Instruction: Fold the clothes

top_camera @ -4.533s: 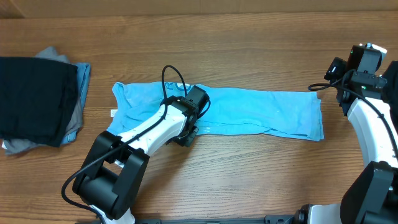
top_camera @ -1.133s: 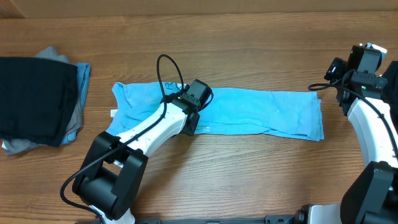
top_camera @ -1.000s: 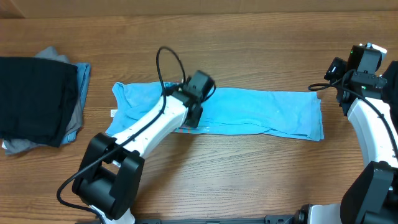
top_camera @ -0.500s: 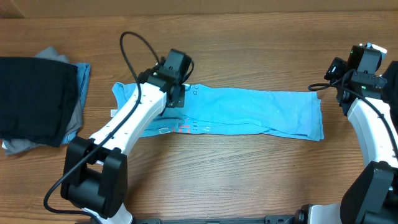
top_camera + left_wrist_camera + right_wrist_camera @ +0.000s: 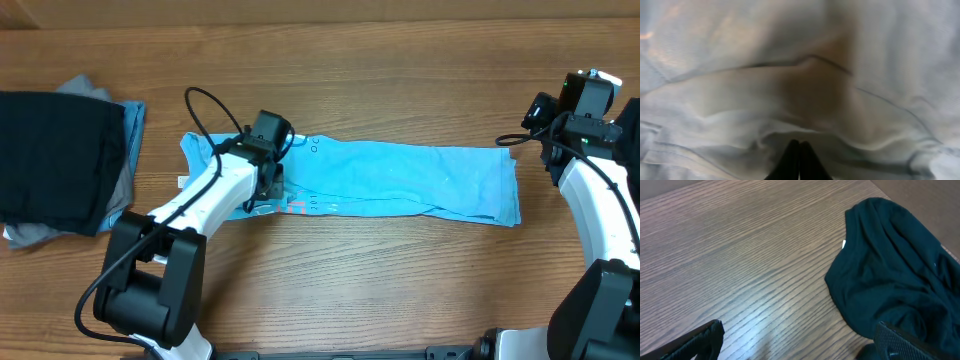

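Sky-blue T-shirt [image 5: 410, 180]: mid-table [image 5: 350, 290], folded into a long strip; long axis runs left-right, wider rumpled end to the left, squared end to the right.
left gripper [image 5: 263, 188]: down on the strip's left part by the near edge, tips together, holding nothing.
right gripper [image 5: 800, 342]: far right, off the shirt, jaws wide apart, holding nothing.
folded stack [image 5: 55, 160]: far left, black on top, apart from the shirt.

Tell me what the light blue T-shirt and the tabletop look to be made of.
The light blue T-shirt: soft knit fabric, likely cotton, matte. It lies limp with shallow creases, and the left wrist view shows soft folds.
The tabletop: wood or wood-look laminate, I cannot tell which. It is brown with long grain lines and a smooth, low-sheen surface.
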